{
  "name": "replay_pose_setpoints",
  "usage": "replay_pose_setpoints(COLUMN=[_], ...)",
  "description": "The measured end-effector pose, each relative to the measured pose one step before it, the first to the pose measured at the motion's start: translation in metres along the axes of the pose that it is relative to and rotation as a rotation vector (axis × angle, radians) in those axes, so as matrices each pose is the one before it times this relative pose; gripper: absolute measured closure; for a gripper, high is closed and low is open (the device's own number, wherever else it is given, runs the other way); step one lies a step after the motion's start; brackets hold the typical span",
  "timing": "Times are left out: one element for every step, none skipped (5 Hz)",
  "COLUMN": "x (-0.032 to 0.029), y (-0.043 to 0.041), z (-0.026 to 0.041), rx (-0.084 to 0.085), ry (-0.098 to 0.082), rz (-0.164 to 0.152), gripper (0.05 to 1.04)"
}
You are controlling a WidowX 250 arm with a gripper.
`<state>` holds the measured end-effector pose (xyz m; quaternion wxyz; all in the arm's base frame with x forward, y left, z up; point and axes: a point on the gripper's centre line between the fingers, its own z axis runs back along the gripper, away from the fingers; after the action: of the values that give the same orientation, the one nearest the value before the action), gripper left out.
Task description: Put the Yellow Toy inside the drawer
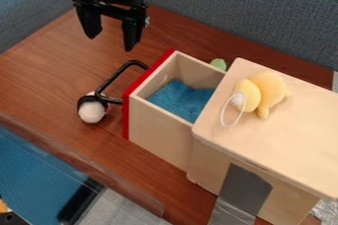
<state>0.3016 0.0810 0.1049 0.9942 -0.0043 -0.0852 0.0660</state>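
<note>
The gripper [111,41] hangs at the upper left, over the table left of the drawer unit, with its two fingers spread apart and nothing between them. On top of the light wooden cabinet lies the yellow toy [267,91], a plush with a white string loop, well to the right of the gripper. The drawer [161,130] is pulled out toward the left; it has a red front and a black handle. Blue cloth [178,98] covers part of its inside.
A white and black plush [92,112] lies on the brown table [46,71] by the drawer handle. Something green [218,64] sits behind the drawer. Grey partition walls [244,17] stand behind the table. Grey tape [243,192] runs down the cabinet's side.
</note>
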Motion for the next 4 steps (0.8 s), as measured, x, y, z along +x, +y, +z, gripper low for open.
replay_pose_setpoints(x=[-0.00279,0.00423,0.01094,0.01001], y=[-0.00118,-0.03108,-0.03854,-0.04316], z=[-0.00685,0.00970,0.01957,0.01476], rx=[-0.0111,-0.0706,-0.0592,-0.0348], ry=[0.0291,0.0099,-0.0254,-0.0241], rz=[0.0052,-0.0616,-0.0799,-0.1084], gripper=[0.083,0.083,0.083,0.083])
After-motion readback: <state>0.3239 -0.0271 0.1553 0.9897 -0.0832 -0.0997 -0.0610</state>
